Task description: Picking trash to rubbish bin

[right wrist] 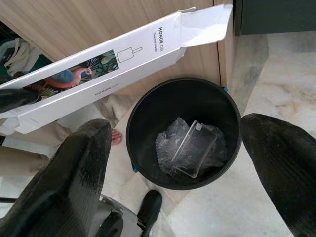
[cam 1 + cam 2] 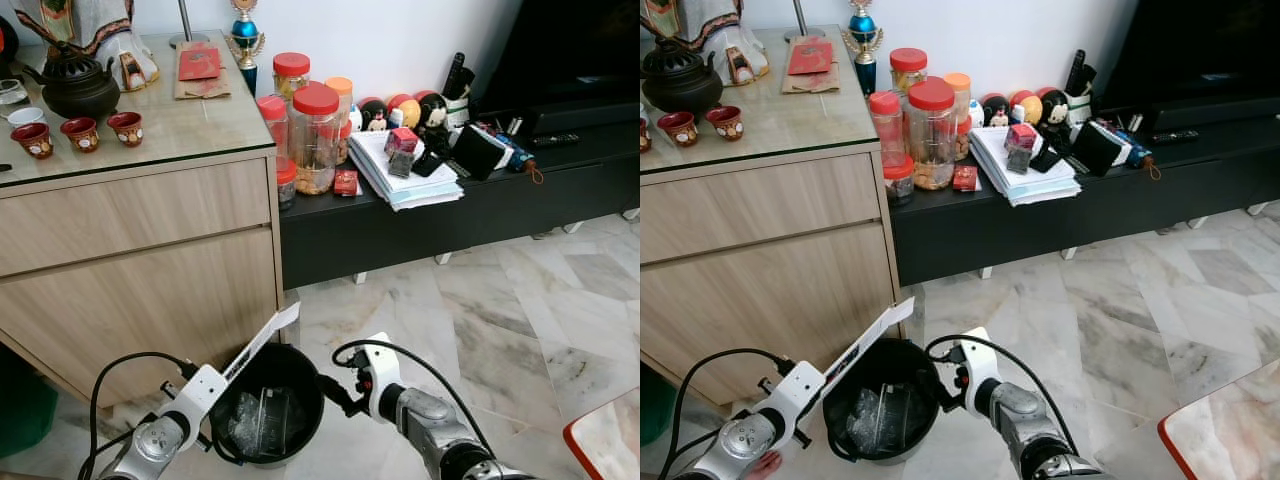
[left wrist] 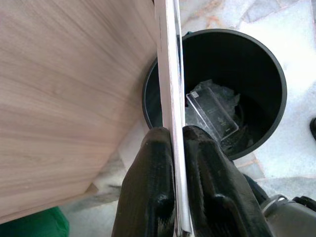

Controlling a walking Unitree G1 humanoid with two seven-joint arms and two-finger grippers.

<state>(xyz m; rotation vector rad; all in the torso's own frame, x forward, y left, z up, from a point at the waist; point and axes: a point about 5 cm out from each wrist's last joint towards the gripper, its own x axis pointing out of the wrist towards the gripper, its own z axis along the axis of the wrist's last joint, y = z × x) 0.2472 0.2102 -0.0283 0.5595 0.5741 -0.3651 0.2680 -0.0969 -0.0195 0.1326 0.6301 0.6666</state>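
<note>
Fingers [image 3: 163, 197] clamp white "HONOR" box [image 1: 113, 64] over black bin [image 1: 183, 133].

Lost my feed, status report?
Left gripper shut on flattened white cardboard box over black round bin. Right gripper open beside it. Nothing blocking.

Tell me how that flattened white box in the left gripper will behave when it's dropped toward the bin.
The white box looks flattened and thin, so probably light and somewhat bendy. The left gripper pinches one end, and the rest stays straight, suggesting fair stiffness. It looks longer than the black bin is wide, so it may lodge across the rim unless tipped in end first.
</note>
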